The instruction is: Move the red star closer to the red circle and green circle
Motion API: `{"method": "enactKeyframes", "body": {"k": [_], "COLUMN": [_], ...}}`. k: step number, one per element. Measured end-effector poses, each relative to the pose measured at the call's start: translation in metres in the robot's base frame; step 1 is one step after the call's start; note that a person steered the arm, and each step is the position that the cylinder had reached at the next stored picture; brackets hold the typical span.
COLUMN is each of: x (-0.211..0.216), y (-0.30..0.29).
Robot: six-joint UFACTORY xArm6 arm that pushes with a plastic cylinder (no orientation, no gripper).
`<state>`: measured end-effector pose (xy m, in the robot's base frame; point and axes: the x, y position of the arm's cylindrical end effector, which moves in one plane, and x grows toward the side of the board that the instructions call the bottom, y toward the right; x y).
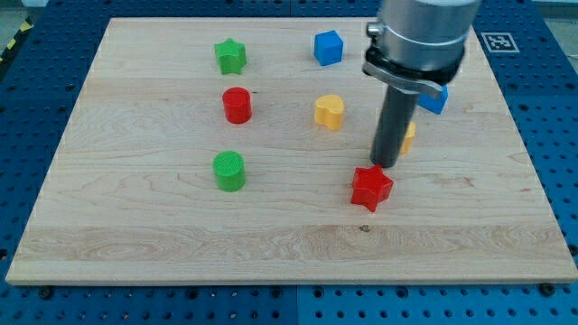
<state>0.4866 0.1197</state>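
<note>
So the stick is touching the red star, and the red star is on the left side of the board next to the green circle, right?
Not quite. The camera view shows the red star on the board's right side, far from the green circle. My tip is right at the star's top edge, as you said.

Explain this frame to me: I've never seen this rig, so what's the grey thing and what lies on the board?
The grey cylinder is a robot arm ending in a dark rod; it has no claw and holds nothing, it only pushes. There is one camera view, mounting unknown. My tip sits just above the red star, at its top-right edge. On the wooden board also lie a red circle, green circle, green star, blue cube and yellow heart. Another blue block and a yellow block sit partly hidden behind the arm.
</note>
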Motion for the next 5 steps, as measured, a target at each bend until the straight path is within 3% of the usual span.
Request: {"method": "enactKeyframes", "body": {"k": [3, 5], "x": [0.062, 0.063], "y": [0.048, -0.013]}}
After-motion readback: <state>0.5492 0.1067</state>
